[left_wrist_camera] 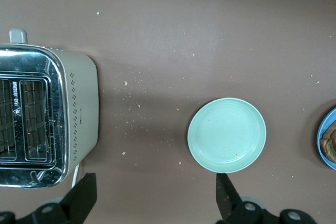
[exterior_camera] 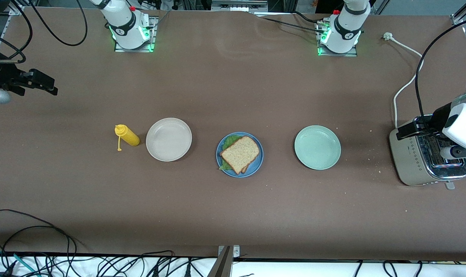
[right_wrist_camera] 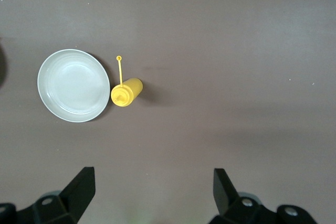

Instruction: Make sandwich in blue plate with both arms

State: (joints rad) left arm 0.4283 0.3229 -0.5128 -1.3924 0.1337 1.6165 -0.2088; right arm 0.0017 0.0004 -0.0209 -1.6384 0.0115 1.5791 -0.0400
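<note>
The sandwich [exterior_camera: 240,154], two brown bread slices with a green lettuce leaf showing at its edges, is seen resting on the blue plate [exterior_camera: 255,163] at the middle of the table [exterior_camera: 233,215]. Beside it, toward the left arm's end, a mint-green plate [exterior_camera: 317,147] is set, and then a silver toaster [exterior_camera: 421,163]. Toward the right arm's end a beige-white plate [exterior_camera: 168,139] and a yellow squeeze bottle [exterior_camera: 127,135] are placed. The left gripper [left_wrist_camera: 152,198] is held wide apart and unladen above the toaster. The right gripper [right_wrist_camera: 152,195] is likewise spread, holding nothing, raised over bare table at its own end.
</note>
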